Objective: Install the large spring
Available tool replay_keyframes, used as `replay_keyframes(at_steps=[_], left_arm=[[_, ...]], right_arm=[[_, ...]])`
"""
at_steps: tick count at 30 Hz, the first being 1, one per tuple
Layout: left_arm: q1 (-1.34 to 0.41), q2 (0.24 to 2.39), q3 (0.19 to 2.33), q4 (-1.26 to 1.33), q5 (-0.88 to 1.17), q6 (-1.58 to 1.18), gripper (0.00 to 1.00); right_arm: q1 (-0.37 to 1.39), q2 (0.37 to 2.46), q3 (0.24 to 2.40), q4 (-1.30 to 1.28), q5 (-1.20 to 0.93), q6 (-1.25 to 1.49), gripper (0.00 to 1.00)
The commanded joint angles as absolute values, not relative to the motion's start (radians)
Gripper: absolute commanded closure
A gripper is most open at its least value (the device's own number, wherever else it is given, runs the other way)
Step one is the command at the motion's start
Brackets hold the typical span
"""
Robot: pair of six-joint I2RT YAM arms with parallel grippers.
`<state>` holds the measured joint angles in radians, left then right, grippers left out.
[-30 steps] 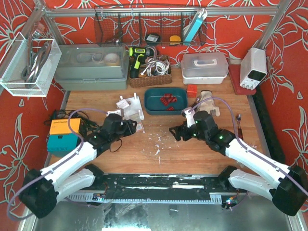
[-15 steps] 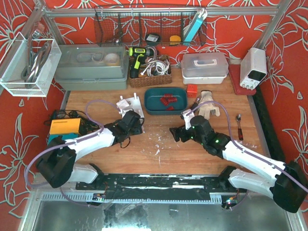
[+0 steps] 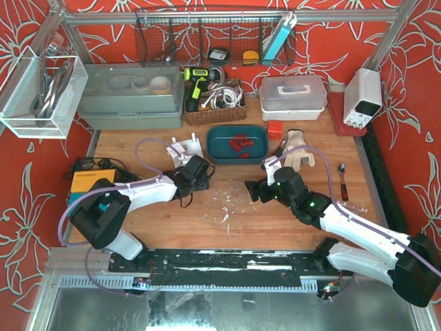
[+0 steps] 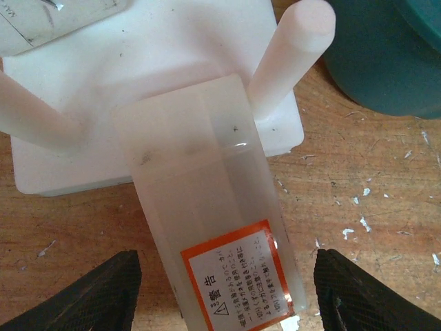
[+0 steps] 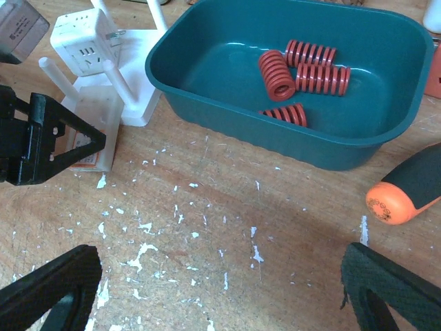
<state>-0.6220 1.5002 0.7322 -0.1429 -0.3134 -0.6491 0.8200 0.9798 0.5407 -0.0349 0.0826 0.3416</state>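
Note:
Several red springs lie in a teal tray; the thickest one leans at their left. They also show in the top view. A white peg fixture stands left of the tray, with a translucent block bearing an orange warning label resting against it. My left gripper is open, its jaws wide on either side of the block and apart from it. My right gripper is open and empty over bare wood, in front of the tray.
A white power tap sits on the fixture's base. An orange and black tool handle lies right of the tray. A glove and a spoon lie at the right. Boxes and a basket line the back. White flecks dot the wood.
My left gripper has moved down and slightly right to the peg fixture and the labelled block. My right gripper has stayed nearly still.

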Motion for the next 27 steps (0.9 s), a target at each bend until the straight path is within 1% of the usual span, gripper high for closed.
replay_keyframes(at_steps=[1,7,13,20,22,27], left_arm=[[-0.626,1.530,0.761,-0.142,-0.360,-0.640,0.29],[-0.626,1.568,0.777,-0.144,-0.370,-0.635,0.26],[-0.626,1.625,0.801,-0.140,-0.365,-0.629,0.28],[-0.626,1.670,0.808,-0.151,-0.379,-0.620,0.36],[-0.627,1.668,0.802,-0.160,-0.377,-0.614,0.39],[-0.627,1.617,0.767,-0.168,-0.368,-0.608,0.53]], right_arm=[[0.831,0.971,0.528,-0.015,0.117,0.333,0.05],[0.831,0.971,0.528,-0.017,0.119,0.333,0.05],[0.831,0.969,0.529,-0.018,0.120,0.333,0.05],[0.831,0.969,0.531,-0.025,0.128,0.333,0.04],[0.832,0.967,0.531,-0.028,0.133,0.333,0.04],[0.831,0.969,0.534,-0.035,0.141,0.334,0.04]])
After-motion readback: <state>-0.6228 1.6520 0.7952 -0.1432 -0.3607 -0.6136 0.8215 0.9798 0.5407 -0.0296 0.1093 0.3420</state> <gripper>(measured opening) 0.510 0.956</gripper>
